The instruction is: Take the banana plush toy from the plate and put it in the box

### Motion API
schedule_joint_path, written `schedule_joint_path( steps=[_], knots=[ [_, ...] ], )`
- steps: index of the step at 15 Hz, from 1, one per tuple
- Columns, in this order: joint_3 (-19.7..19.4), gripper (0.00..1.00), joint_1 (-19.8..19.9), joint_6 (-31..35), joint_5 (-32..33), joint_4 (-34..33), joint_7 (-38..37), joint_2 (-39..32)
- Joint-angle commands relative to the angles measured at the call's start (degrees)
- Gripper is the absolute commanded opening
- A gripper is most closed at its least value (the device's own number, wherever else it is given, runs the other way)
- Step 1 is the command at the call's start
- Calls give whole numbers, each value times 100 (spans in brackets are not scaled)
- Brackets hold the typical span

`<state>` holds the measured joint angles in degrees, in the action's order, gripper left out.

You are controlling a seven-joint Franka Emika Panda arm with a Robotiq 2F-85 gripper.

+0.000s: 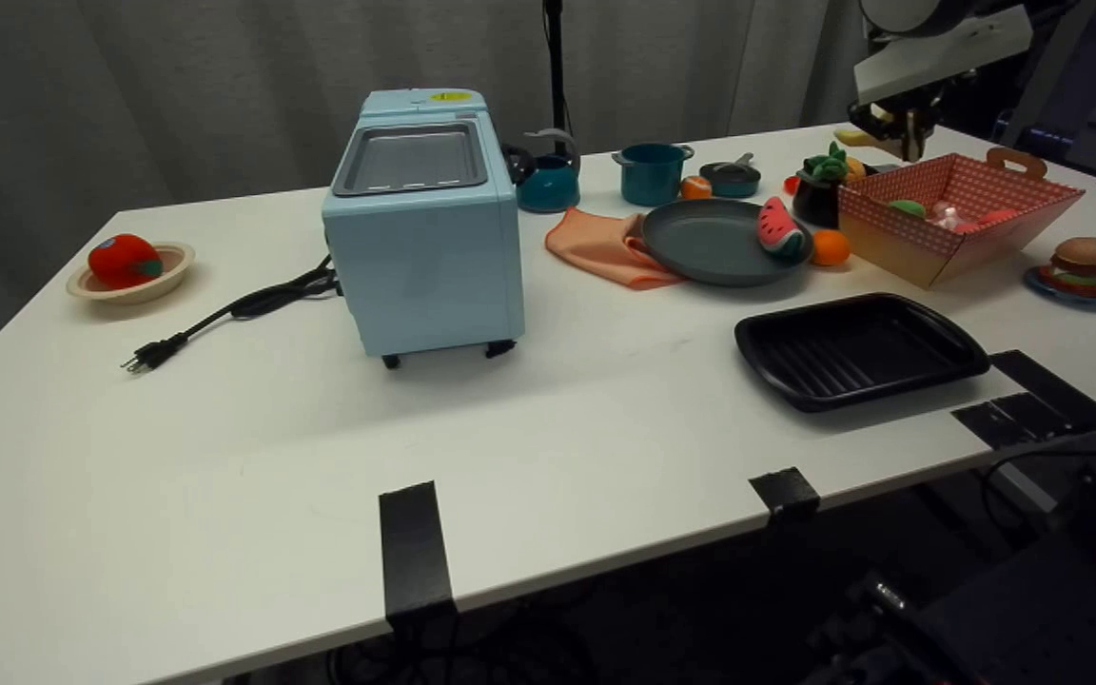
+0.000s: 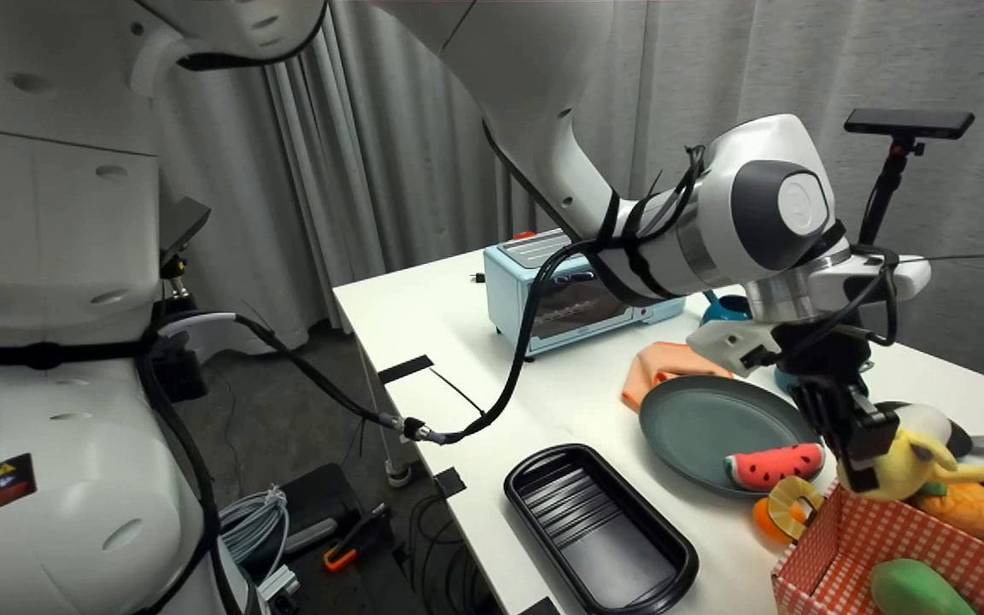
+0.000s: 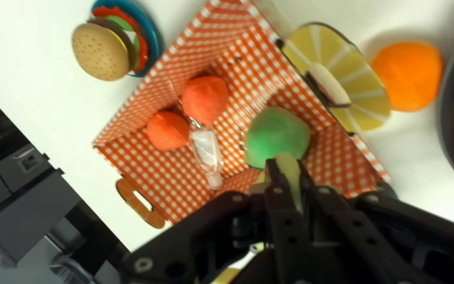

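Observation:
My gripper is shut on the banana plush toy, a small pale yellow toy. In the wrist view, a strip of the toy shows between the fingertips; the rest is partly hidden by the fingers. The red-checked open box is below and close to the gripper. In an exterior view the toy overlaps the box's rim; its exact height above it is unclear. The box holds a green item, two red-orange items and a clear bottle. The dark grey-blue plate holds a watermelon slice.
The watermelon slice lies on the plate beside the box. An orange sits between plate and box. A black ridged pan is in front. A toy burger stands beside the box. Pots and a pale blue appliance stand further off.

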<state>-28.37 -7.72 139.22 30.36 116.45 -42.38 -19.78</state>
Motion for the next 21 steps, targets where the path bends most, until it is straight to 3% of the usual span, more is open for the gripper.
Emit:
schedule_joint_path(
  steps=[1,3,4,6,13,14,18,21],
  knots=[
    [122,2,338,-386,656,597,-287,512],
    [154,2,479,-573,1057,763,-478,641],
    [191,33,566,-676,1233,822,-550,697],
    [283,41,779,-803,1488,862,-660,770],
    [425,95,1488,-563,2365,314,-1235,544],
    [457,99,1550,-568,2423,238,-1324,535],
    [556,100,1837,-440,2239,-379,-1543,164],
    [678,100,1992,-573,1743,-704,-1519,7]
  ],
)
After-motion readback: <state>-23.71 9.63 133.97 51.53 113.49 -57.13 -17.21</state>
